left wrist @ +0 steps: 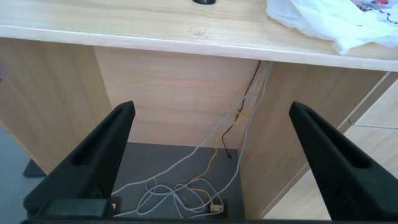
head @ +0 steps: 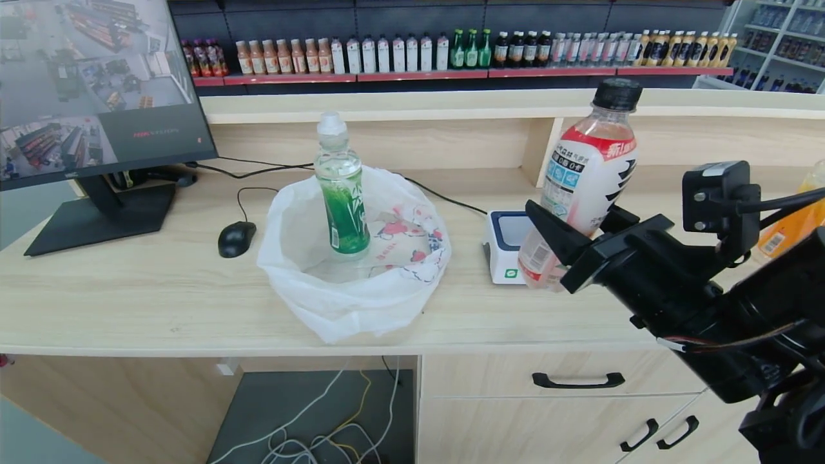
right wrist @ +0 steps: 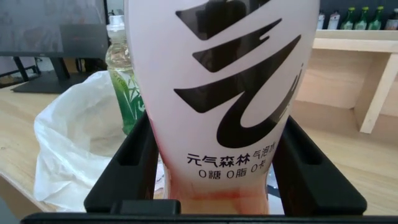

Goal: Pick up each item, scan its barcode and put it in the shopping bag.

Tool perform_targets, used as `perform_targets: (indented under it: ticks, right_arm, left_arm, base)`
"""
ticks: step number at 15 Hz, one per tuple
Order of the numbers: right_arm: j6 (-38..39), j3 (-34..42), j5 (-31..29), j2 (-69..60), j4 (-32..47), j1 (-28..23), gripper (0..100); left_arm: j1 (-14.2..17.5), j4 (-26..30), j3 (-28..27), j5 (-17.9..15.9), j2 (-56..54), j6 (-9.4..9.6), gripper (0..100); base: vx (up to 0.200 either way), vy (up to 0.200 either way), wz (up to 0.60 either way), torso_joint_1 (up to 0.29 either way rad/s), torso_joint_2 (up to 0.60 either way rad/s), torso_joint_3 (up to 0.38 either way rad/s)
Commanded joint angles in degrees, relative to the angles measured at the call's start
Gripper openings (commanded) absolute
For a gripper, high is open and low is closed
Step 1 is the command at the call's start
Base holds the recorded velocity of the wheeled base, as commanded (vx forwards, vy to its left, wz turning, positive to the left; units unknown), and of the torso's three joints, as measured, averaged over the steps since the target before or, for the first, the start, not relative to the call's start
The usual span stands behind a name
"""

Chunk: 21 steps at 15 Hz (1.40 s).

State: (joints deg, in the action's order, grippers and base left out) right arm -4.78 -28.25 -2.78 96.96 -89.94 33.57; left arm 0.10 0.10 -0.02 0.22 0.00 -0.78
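The scanning step looks to be in hand: the right end effector (head: 570, 214) is clenched around the lower body of the pink-and-white bottle (head: 590, 164), holding it off the desk (head: 129, 290) with its black cap tilted a little toward the arm's side. The bottle's base hangs just beside the scanner (head: 503, 248), which sits on the desk slightly beyond and to the left of the end effector. What seems to be a barcode patch sits low on the label, on the side nearer the scanner; whether it squarely faces the scanner's window cannot be told. The shopping bag (head: 361, 303) lies open farther to the left of this end effector, with the green bottle (head: 345, 206) standing upright inside, so one item appears done. An orange bottle (head: 796, 222) waits on the end effector's right. The left end effector (left wrist: 211, 112) is released, its jaws wide apart, below the desk edge. The next move likely calls for presenting the barcode to the scanner, then carrying the bottle leftward over the bag's rim and lowering it beside the green bottle without tipping that one.
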Motion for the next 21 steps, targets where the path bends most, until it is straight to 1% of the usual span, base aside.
perform_targets:
  ticks: [1, 2, 3, 5, 6, 7, 8, 9, 10, 13, 15, 21]
  right_arm:
    - [-1.46, -2.25, 0.76, -0.02, -0.06, -1.14, 0]
    - [-2.6, -4.8, 2.08, 1.47, -0.06, -1.76, 0]
    - [-2.78, -5.15, 2.25, 1.83, -0.06, -1.84, 0]
    - [-10.34, -11.74, 8.23, 6.4, -0.06, -6.15, 0]
    - [-11.92, -12.89, 8.93, 7.19, -0.06, -6.68, 0]
    - [-15.79, -16.4, 11.13, 9.47, -0.06, -6.85, 0]
    - [-18.25, -18.25, 12.18, 11.05, -0.06, -6.85, 0]
    - [-21.06, -19.92, 14.21, 12.55, -0.06, -7.56, 0]
    - [-24.14, -21.32, 17.46, 13.87, -0.06, -9.32, 0]
    - [-30.29, -22.2, 26.51, 17.47, -0.06, -12.48, 0]
    - [-35.3, -24.75, 34.77, 18.61, -0.06, -15.47, 0]
    - [-40.48, -28.36, 41.89, 22.13, -0.06, -19.69, 0]
  left_arm:
    - [-0.01, -0.01, -0.06, 0.04, 0.0, -0.01, 100]
    - [-0.01, -0.01, -0.06, 0.04, 0.0, -0.01, 100]
    - [-0.01, -0.01, 0.02, -0.04, 0.0, -0.01, 100]
    - [-0.01, -0.01, 0.02, 0.04, 0.0, -0.01, 100]
    - [-0.01, -0.01, 0.02, 0.04, 0.0, -0.01, 100]
    - [-0.01, -0.01, -0.06, -0.04, 0.0, -0.01, 100]
    - [-0.01, -0.01, 0.02, 0.04, 0.0, -0.01, 100]
    - [-0.01, -0.01, -0.06, 0.04, 0.0, -0.01, 100]
    - [-0.01, -0.01, 0.02, 0.04, 0.0, -0.01, 100]
    - [-0.01, -0.01, 0.02, -0.04, 0.0, -0.01, 100]
    - [-0.01, -0.01, 0.02, 0.04, 0.0, -0.01, 100]
    - [-0.01, -0.01, 0.02, 0.04, 0.0, -0.01, 100]
  base:
    - [0.0, 0.0, 0.0, 0.0, 0.0, 0.0]
    - [0.0, 0.0, 0.0, 0.0, 0.0, 0.0]
    - [0.0, 0.0, 0.0, 0.0, 0.0, 0.0]
    - [0.0, 0.0, 0.0, 0.0, 0.0, 0.0]
    - [0.0, 0.0, 0.0, 0.0, 0.0, 0.0]
    - [0.0, 0.0, 0.0, 0.0, 0.0, 0.0]
    - [0.0, 0.0, 0.0, 0.0, 0.0, 0.0]
    - [0.0, 0.0, 0.0, 0.0, 0.0, 0.0]
    - [0.0, 0.0, 0.0, 0.0, 0.0, 0.0]
    - [0.0, 0.0, 0.0, 0.0, 0.0, 0.0]
    - [0.0, 0.0, 0.0, 0.0, 0.0, 0.0]
    - [0.0, 0.0, 0.0, 0.0, 0.0, 0.0]
